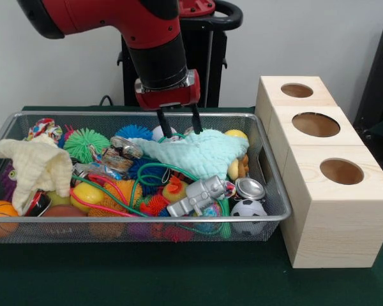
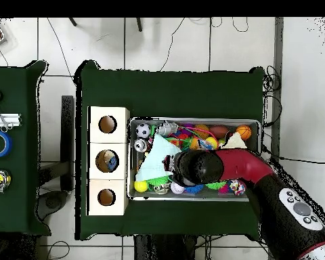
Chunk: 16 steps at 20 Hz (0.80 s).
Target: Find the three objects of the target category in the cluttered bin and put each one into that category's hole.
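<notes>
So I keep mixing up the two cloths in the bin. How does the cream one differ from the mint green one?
The cream cloth is pale yellow-white; the mint green cloth is light green. The cream one is bunched in a heap at the bin's end away from the wooden boxes; the mint one lies spread flatter near the boxes. The end effector hangs over the mint cloth, not the cream one. Both lie on top of the toys.

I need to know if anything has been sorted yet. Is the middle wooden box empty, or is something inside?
Not empty. Overhead, the middle box shows a blue and orange item through its hole; what it is cannot be told.
</notes>
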Available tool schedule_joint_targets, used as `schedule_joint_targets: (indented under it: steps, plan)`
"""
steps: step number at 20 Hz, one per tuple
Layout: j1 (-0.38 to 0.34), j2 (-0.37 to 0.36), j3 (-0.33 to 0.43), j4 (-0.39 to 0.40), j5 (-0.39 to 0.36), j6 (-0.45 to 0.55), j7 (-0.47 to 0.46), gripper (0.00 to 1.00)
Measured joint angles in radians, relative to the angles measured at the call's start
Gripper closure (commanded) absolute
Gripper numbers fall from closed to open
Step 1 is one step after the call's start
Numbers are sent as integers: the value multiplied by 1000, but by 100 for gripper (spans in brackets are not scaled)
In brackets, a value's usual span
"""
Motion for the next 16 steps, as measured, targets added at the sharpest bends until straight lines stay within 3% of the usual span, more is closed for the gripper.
schedule_joint_targets:
  steps: [8, 16]
  plan:
    - [-12, 43, -6, 26, -156, -114, 0, 0]
    - [-12, 42, -23, 104, -247, -233, 0, 0]
